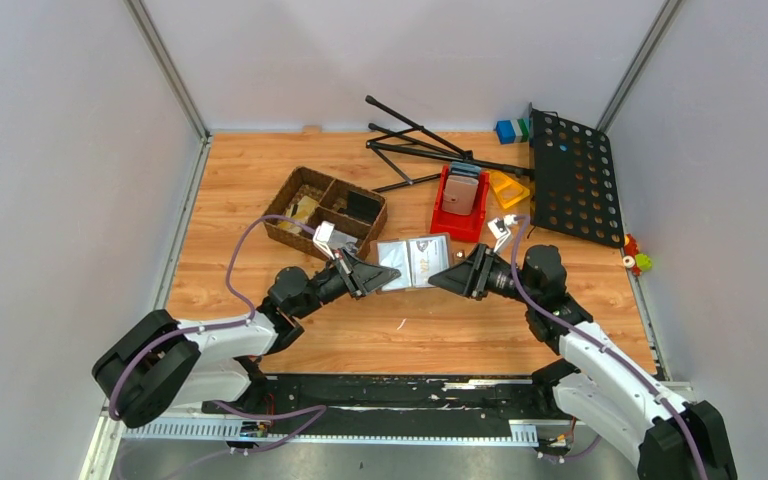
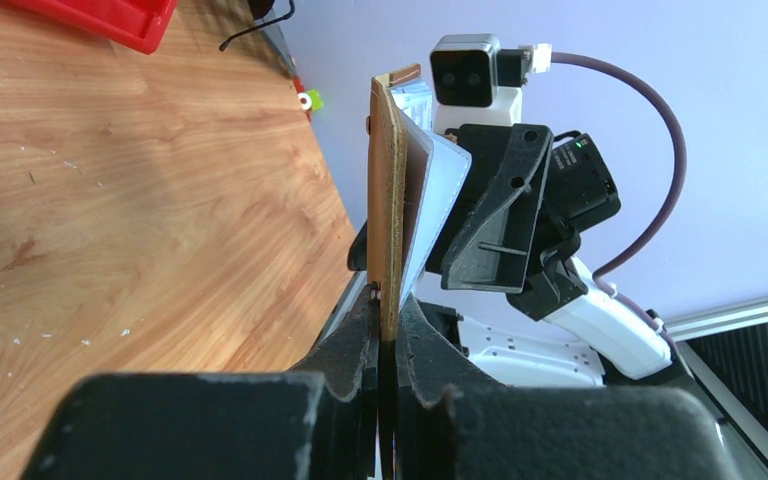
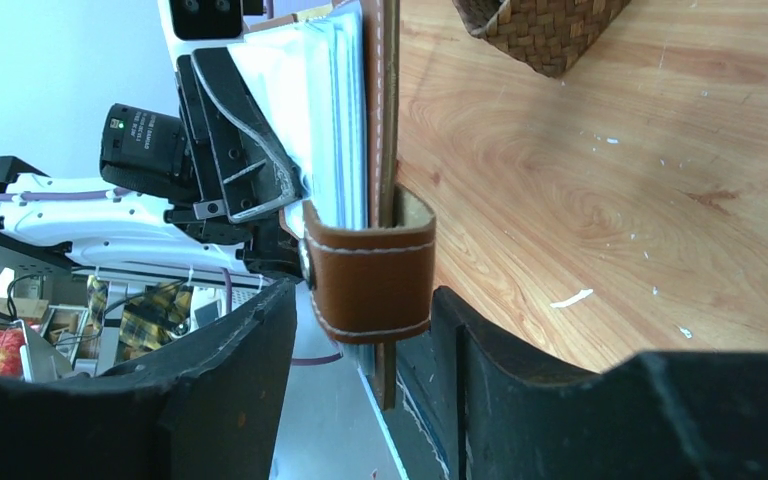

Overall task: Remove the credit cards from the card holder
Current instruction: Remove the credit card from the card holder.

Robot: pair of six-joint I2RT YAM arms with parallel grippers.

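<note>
The brown card holder [image 1: 413, 263] is held open above the table between my two grippers, its pale silvery sleeves facing up. Grey-silvery credit cards [image 1: 427, 258] show in the sleeves. My left gripper [image 1: 385, 276] is shut on the holder's left edge; in the left wrist view the jaws [image 2: 388, 340] pinch the brown leather cover [image 2: 388, 190]. My right gripper [image 1: 452, 277] is at the holder's right edge. In the right wrist view it [image 3: 360, 350] stands open around the tab clasp [image 3: 370, 280], with a gap on the left side. The pale sleeves [image 3: 330, 120] show edge-on.
A wicker basket [image 1: 325, 210] sits at the back left. A red bin [image 1: 458, 218] holding a pinkish-grey slab [image 1: 462, 188] stands behind the holder. A black tripod stand [image 1: 420, 148], a black perforated panel [image 1: 575, 178] and small coloured blocks [image 1: 510, 130] lie at the back right.
</note>
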